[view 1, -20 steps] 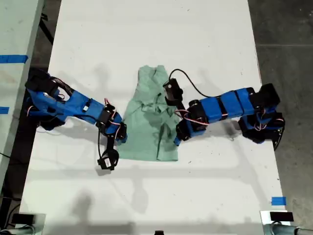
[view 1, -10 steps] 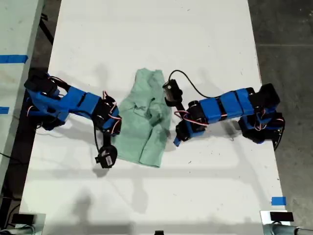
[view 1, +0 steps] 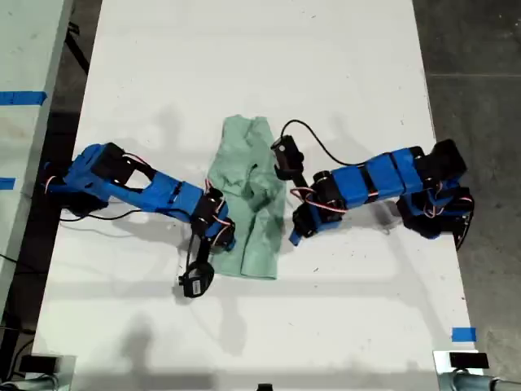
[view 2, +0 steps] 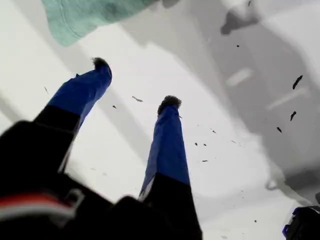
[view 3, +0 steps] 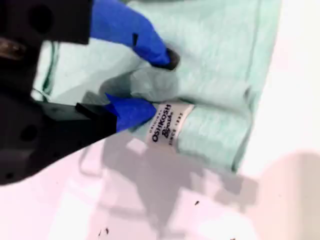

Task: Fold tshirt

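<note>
The pale mint-green tshirt (view 1: 248, 187) lies bunched into a narrow strip at the table's middle. My second gripper (view 1: 224, 236) (view 3: 159, 85) sits on the tshirt's edge on the exterior view's left. It is opening at a raised fold of the tshirt (view 3: 220, 60), beside a white neck label (view 3: 167, 125). My first gripper (view 1: 295, 232) (view 2: 135, 82) is just off the tshirt's other edge. It is open over bare table with nothing between its fingers. A corner of the tshirt (view 2: 85, 17) shows beyond its fingertips.
The white table (view 1: 244, 49) carries both blue arms, one from each side of the exterior view. A black cable (view 1: 317, 138) loops above the first arm. Blue tape (view 1: 464, 334) marks the table near the exterior view's lower right. Dark floor borders that side.
My second gripper has moved toward the exterior view's right and lower edge, dragging the tshirt's side inward, so the tshirt is narrower. My first arm has hardly moved.
</note>
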